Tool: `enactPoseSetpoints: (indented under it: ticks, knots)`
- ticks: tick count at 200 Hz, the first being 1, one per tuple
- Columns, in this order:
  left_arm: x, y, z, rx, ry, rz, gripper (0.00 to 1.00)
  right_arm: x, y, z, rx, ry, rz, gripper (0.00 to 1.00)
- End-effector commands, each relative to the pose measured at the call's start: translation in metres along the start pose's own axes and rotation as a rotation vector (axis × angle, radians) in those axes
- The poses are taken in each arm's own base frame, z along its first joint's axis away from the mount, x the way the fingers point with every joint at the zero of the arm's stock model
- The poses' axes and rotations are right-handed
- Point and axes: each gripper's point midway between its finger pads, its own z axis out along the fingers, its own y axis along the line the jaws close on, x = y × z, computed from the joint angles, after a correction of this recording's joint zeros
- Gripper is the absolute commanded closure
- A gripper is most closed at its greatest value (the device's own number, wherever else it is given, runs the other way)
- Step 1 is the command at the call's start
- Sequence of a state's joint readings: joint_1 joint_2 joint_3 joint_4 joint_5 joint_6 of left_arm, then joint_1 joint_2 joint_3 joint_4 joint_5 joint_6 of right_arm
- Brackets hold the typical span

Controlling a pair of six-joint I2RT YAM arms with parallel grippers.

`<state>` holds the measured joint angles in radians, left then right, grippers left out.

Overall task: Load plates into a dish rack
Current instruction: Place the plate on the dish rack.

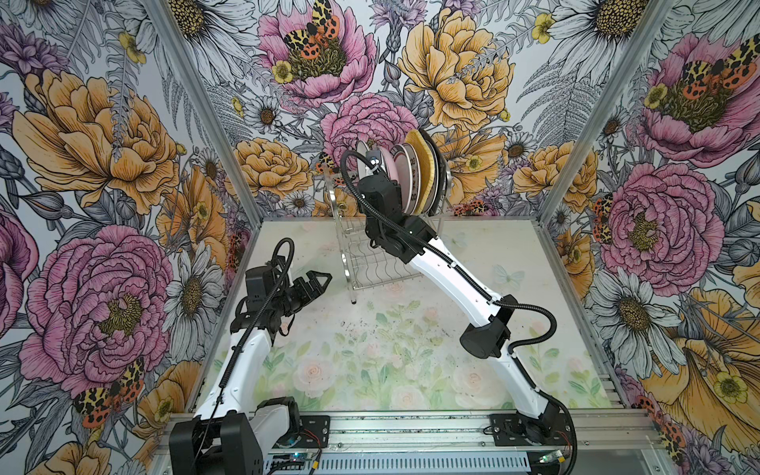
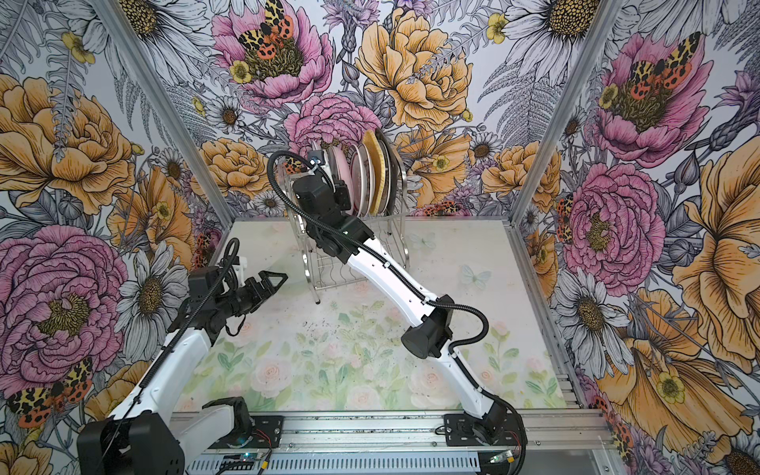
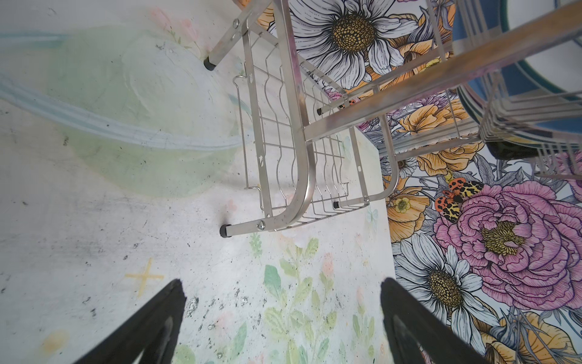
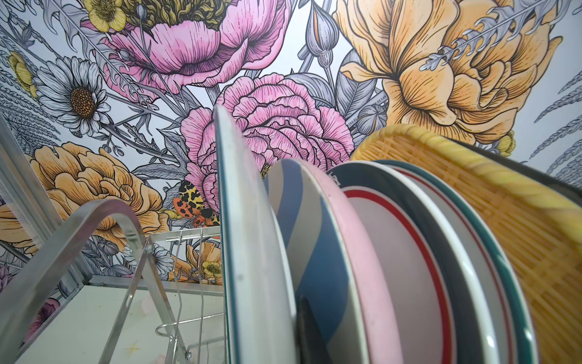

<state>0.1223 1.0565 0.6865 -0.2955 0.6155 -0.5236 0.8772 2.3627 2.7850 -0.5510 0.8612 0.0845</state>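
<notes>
The dish rack (image 1: pixel 362 263) stands at the back of the table, shiny steel with a wavy-wire lower shelf (image 3: pixel 299 141). Several plates stand on edge in its upper tier: blue-white striped (image 4: pixel 302 220), pink (image 4: pixel 356 252), white with a red ring (image 4: pixel 409 252) and yellow woven-look square (image 4: pixel 504 220). My right gripper (image 4: pixel 283 331) is shut on a white plate with a dark rim (image 4: pixel 248 236), upright at the open end of that row. One of its fingers (image 4: pixel 307 331) shows between this plate and the striped one. My left gripper (image 1: pixel 314 283) hangs open and empty over the table, left of the rack.
The rack's near leg (image 3: pixel 225 230) stands just ahead of the left gripper (image 3: pixel 280 290). The rack's arched end handle (image 4: pixel 94 227) rises beside the held plate. Flowered walls (image 1: pixel 103 164) close in the table on three sides. The rack's lower shelf holds nothing.
</notes>
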Motion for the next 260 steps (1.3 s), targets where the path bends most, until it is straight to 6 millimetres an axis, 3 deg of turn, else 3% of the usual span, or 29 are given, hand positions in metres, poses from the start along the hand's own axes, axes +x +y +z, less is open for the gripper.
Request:
enactPoseSetpoints:
  ticks: [1, 95, 118, 144, 221, 260]
  knots:
    - [-0.01, -0.002, -0.002, 0.0, -0.032, 0.027, 0.03, -0.015, -0.009, 0.003, 0.051, -0.057, 0.061, 1.0]
    - [-0.01, -0.003, -0.003, 0.002, -0.035, 0.028, 0.02, -0.002, 0.003, 0.007, 0.044, -0.048, 0.034, 1.0]
    - [-0.01, -0.003, -0.004, 0.002, -0.037, 0.028, 0.02, -0.004, 0.004, 0.004, 0.041, -0.05, 0.03, 0.81]
    - [-0.011, -0.003, -0.004, 0.002, -0.038, 0.027, 0.02, -0.008, 0.003, 0.001, 0.04, -0.055, 0.025, 0.71]
    - [-0.011, -0.003, -0.005, 0.001, -0.045, 0.03, 0.02, -0.026, 0.002, -0.016, 0.028, -0.076, 0.011, 0.6]
    - [-0.011, -0.004, -0.007, 0.002, -0.051, 0.034, 0.02, -0.035, 0.003, -0.03, 0.01, -0.082, 0.005, 0.59]
